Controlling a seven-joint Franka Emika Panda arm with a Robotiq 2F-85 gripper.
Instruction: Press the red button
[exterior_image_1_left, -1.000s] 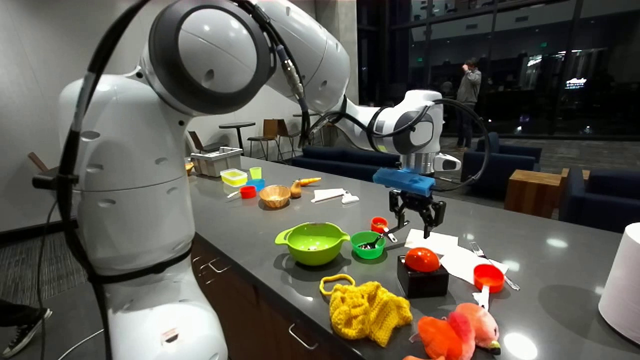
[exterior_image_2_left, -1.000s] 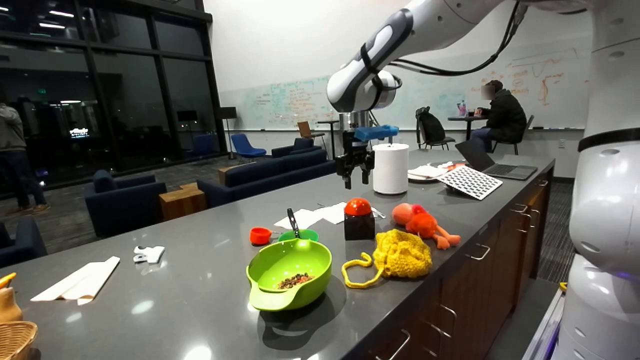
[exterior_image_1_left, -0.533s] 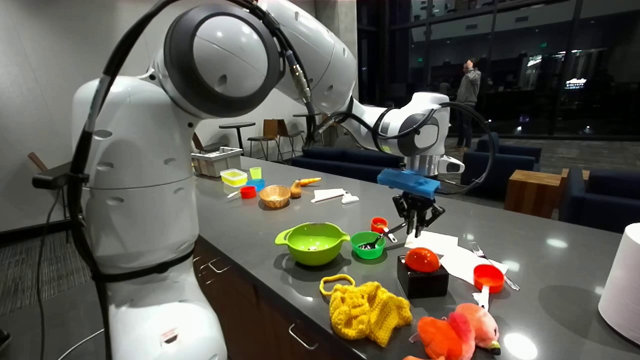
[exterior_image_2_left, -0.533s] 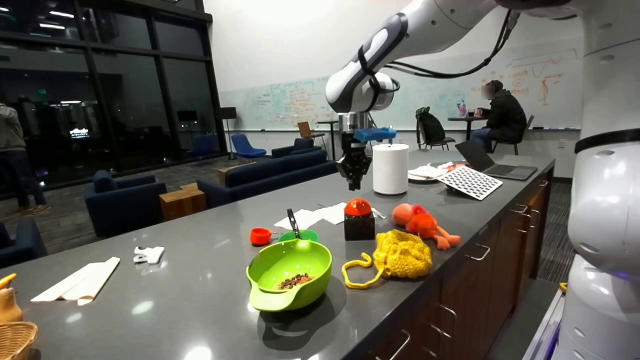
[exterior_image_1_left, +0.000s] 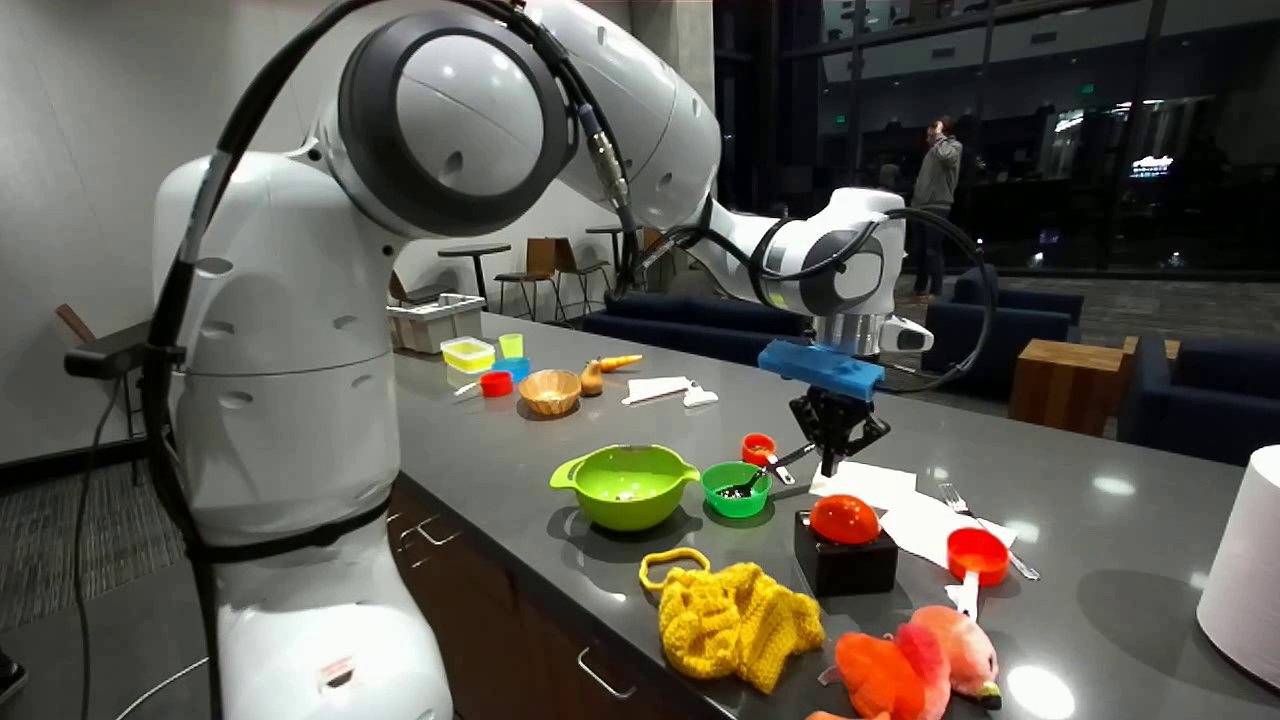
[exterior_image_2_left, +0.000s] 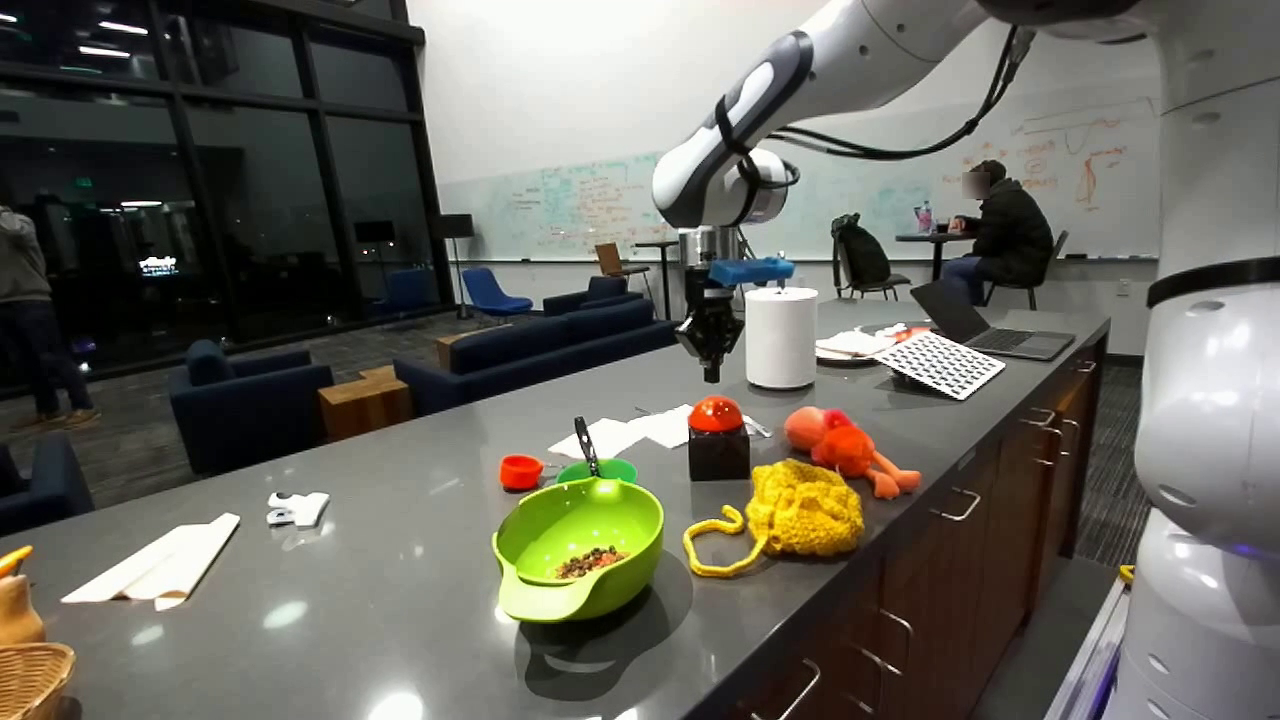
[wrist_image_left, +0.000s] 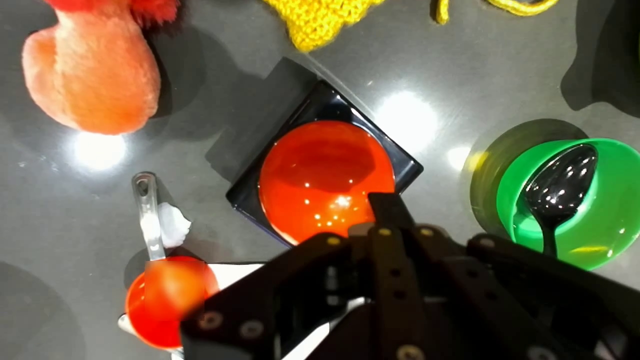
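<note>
The red button is a glossy dome on a black, boxy base, standing on the grey counter in both exterior views. Above the dome hangs my gripper, its fingers drawn together and pointing down, with a visible gap between tips and dome in that exterior view. In the wrist view the black fingertips overlap the lower right edge of the red dome. Nothing sits between the fingers; they are shut.
Close to the base are a yellow knitted piece, a pink-red plush toy and a red measuring cup. A green cup with a black spoon and a lime-green bowl stand nearby. A white roll stands farther off.
My gripper's fingers, spread apart a second ago, have come together. The arm has shifted slightly to the right and down in an exterior view. The button has stayed where it was.
</note>
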